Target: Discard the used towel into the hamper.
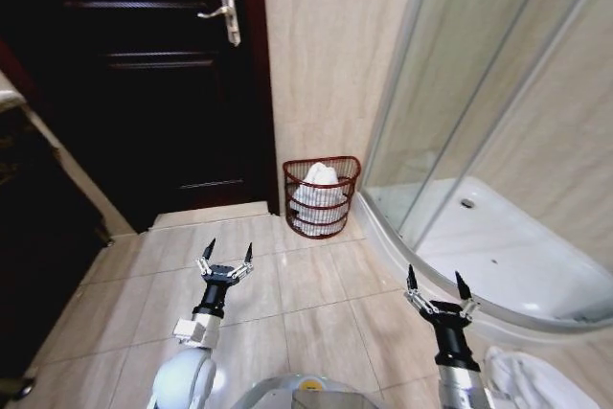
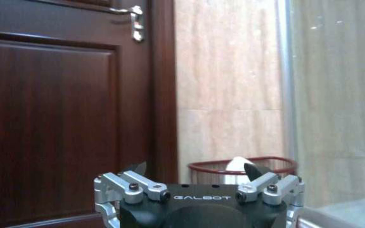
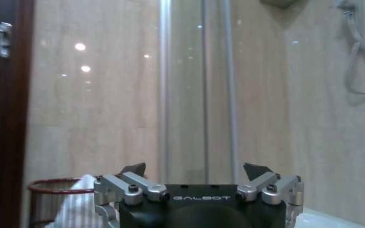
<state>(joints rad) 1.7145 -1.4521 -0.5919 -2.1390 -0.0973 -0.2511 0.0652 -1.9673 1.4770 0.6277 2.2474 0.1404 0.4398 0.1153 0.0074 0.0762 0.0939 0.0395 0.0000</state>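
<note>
My left gripper (image 1: 228, 256) hangs low over the beige floor tiles (image 1: 306, 284), its 2 dark pointed fingers spread apart with nothing between them. My right gripper (image 1: 438, 282) sits at about the same height on the other side, released too, its 2 fingers splayed and empty, close to the curved edge of the shower tray (image 1: 508, 246).

Ahead of both, between them and nearer the far wall, stands the hamper (image 1: 321, 196), a dark red-brown wire basket with its flat back against the tiled wall (image 1: 326, 55), its rounded front facing me. A white towel (image 1: 320, 189) is already piled inside it, its top rising just above the rim. From my left wrist the hamper (image 2: 243, 170) appears just past my fingertips (image 2: 254, 171), the towel (image 2: 236, 164) peeking over the rim. From my right wrist I catch its rim (image 3: 55, 185) off to one side, the towel (image 3: 81, 202) showing inside.

The dark wooden door (image 1: 144, 74) with a silver handle (image 1: 225, 16) stands left of the hamper; the glass shower enclosure (image 1: 460, 83) rises to the right. Another white cloth (image 1: 532, 380) lies on the floor by my right arm.
</note>
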